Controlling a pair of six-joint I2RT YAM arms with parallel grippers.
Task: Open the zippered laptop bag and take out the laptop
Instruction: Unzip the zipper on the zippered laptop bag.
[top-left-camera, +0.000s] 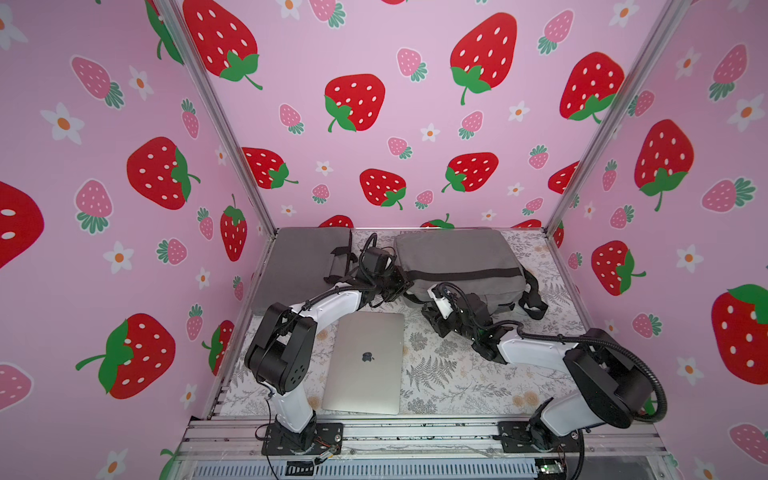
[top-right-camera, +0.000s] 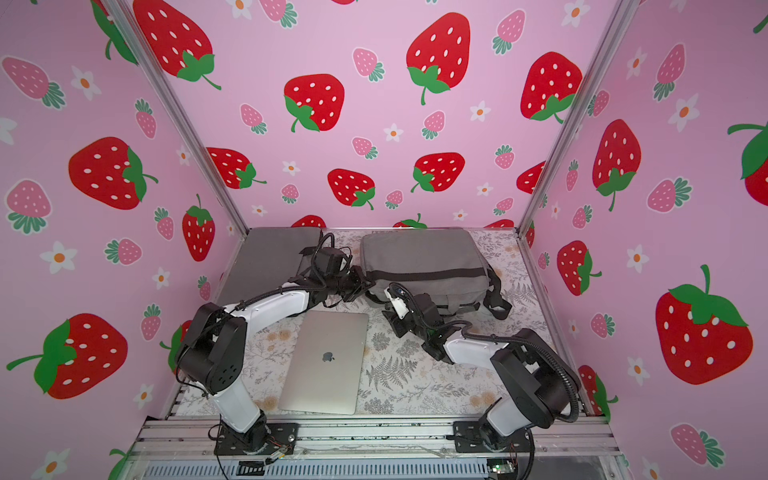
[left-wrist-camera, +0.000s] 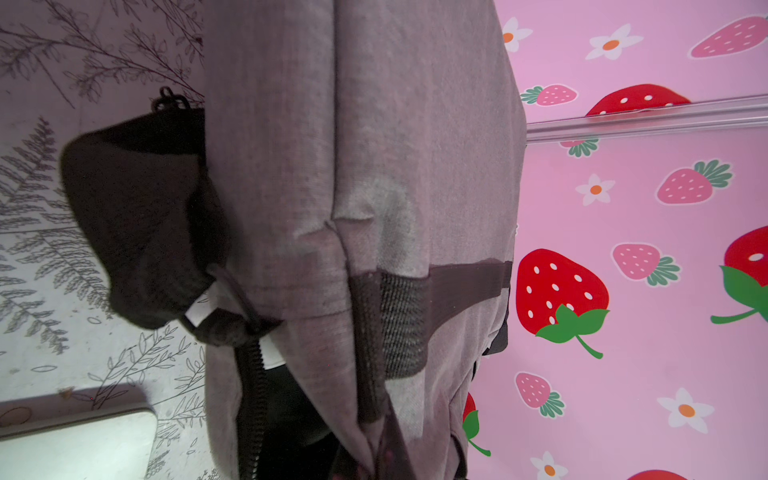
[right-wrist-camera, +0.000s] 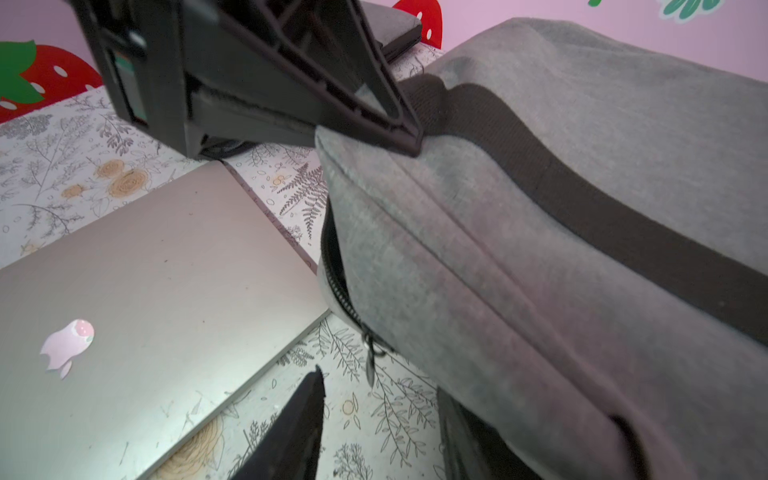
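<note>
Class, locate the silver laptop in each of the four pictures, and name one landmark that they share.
Top view: silver laptop flat on the floral table, in front of the grey bag.
Top view: laptop likewise in front of the bag.
Left wrist: only its pale corner shows, beside the bag.
Right wrist: laptop, logo visible, beside the bag's zipper.
Shared landmark: the grey bag.

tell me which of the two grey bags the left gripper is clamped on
The bulkier bag with the dark band, on the right; the left gripper pinches its corner. The flat bag at back left has no band.
</note>
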